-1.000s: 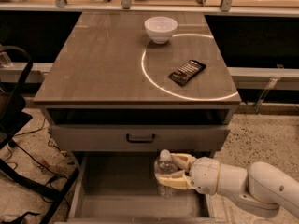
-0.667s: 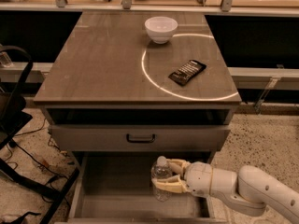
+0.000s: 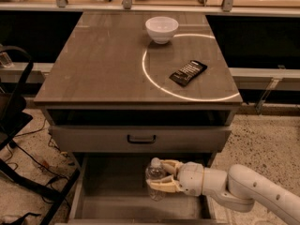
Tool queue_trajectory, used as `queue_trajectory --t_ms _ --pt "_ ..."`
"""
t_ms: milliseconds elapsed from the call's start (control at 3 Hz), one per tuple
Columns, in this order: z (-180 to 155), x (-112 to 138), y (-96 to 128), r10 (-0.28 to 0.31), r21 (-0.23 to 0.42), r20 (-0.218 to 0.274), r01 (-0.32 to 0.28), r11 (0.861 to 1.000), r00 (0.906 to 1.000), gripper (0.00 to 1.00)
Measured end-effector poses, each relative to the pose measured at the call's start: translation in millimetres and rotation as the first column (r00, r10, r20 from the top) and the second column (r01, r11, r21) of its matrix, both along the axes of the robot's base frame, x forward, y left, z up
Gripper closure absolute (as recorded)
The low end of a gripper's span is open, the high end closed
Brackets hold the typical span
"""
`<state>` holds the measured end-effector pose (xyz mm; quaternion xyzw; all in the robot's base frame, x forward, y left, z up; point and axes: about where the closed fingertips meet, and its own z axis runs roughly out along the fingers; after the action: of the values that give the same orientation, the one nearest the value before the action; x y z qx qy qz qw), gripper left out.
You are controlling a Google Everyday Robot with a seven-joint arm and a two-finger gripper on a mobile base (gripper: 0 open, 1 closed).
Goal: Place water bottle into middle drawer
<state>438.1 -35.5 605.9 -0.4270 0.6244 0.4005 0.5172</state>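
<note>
The water bottle (image 3: 155, 177) is clear with a white cap and stands upright inside the open middle drawer (image 3: 112, 205), right of its middle. My gripper (image 3: 162, 175) reaches in from the right on a white arm and is shut on the bottle, one pale finger behind and one in front of its body. The bottle's base is low over the drawer's grey floor; I cannot tell whether it touches.
A closed drawer front with a dark handle (image 3: 141, 138) sits above the open drawer. On the cabinet top are a white bowl (image 3: 161, 29) and a dark snack packet (image 3: 188, 72). Black chair legs and cables (image 3: 18, 172) lie on the floor at left.
My gripper has carried the bottle leftward and slightly down, further into the drawer.
</note>
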Motion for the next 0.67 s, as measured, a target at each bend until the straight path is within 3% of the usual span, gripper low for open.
queue_trajectory --t_ms 667 --pt "-71.8 29.4 37.0 0.104 0.064 0.043 -0.107 0.992 0.9936 1.00"
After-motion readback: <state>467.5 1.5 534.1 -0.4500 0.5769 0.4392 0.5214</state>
